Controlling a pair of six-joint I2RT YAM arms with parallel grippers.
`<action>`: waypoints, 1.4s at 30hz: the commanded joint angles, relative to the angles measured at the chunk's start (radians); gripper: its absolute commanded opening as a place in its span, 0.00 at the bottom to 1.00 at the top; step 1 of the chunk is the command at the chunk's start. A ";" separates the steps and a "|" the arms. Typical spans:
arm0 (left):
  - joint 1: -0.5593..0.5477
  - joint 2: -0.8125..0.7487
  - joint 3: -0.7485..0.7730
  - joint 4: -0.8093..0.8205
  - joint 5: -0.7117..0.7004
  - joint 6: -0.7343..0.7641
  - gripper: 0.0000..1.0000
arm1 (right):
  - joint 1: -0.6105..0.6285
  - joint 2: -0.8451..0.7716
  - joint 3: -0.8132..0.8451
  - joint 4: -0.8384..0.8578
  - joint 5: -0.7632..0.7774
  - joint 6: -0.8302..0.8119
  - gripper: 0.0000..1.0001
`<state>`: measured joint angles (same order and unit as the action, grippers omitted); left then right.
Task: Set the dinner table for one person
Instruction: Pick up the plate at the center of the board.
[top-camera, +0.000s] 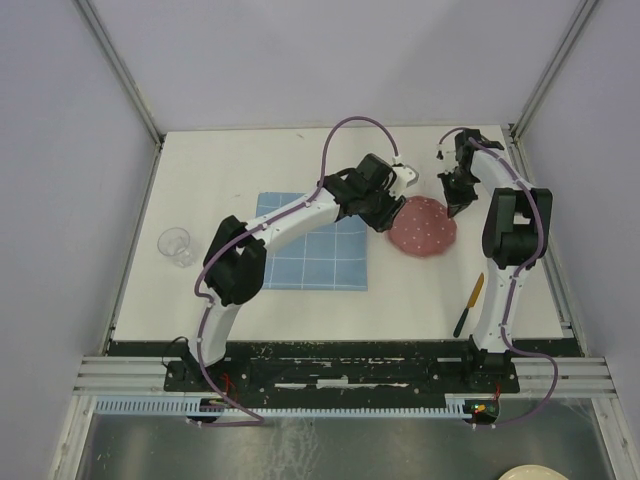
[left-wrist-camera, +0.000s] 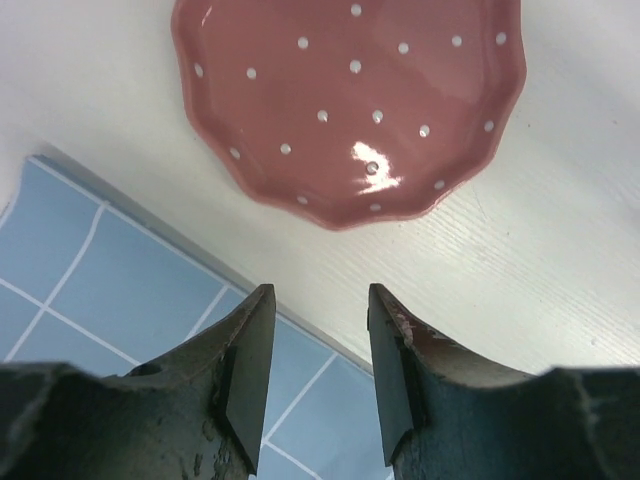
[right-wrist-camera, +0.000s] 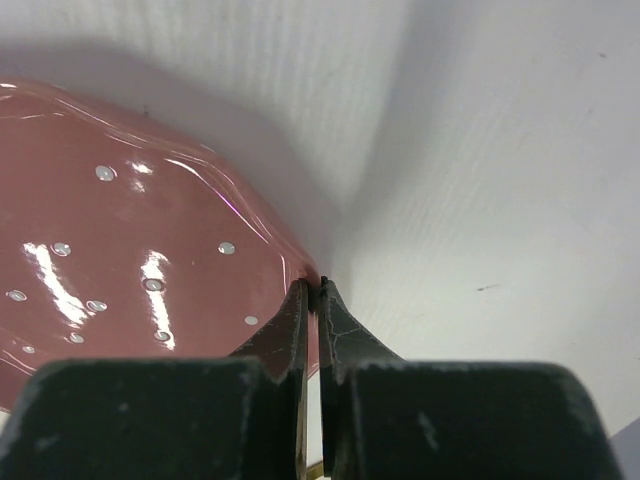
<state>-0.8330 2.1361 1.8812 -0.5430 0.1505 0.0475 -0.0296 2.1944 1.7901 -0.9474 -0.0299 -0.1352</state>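
Note:
A pink plate with white dots and a wavy rim (top-camera: 422, 227) lies on the white dinner table (top-camera: 250, 160), just right of a blue grid placemat (top-camera: 310, 255). My right gripper (top-camera: 452, 208) is shut on the plate's right rim; in the right wrist view the jaws (right-wrist-camera: 314, 285) pinch the rim of the plate (right-wrist-camera: 130, 250). My left gripper (top-camera: 388, 212) is open and empty at the plate's left edge. In the left wrist view it (left-wrist-camera: 320, 300) hangs over the placemat's edge (left-wrist-camera: 100, 290), with the plate (left-wrist-camera: 350, 100) just ahead.
A clear glass (top-camera: 176, 246) stands at the table's left side. A knife with a yellow blade (top-camera: 469, 304) lies near the right arm's base. Metal frame posts and grey walls close in the table.

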 joint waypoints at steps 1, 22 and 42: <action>-0.002 0.001 0.068 -0.052 0.053 -0.051 0.49 | -0.034 0.006 0.033 0.019 0.078 0.029 0.02; -0.032 0.181 0.183 -0.057 0.075 -0.241 0.48 | -0.051 -0.037 0.004 0.022 0.088 0.051 0.02; -0.032 0.292 0.284 -0.018 0.034 -0.305 0.48 | -0.063 -0.059 -0.041 0.039 0.079 0.054 0.02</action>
<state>-0.8646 2.4443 2.0926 -0.6044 0.1867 -0.2062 -0.0799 2.1845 1.7725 -0.9318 0.0097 -0.0902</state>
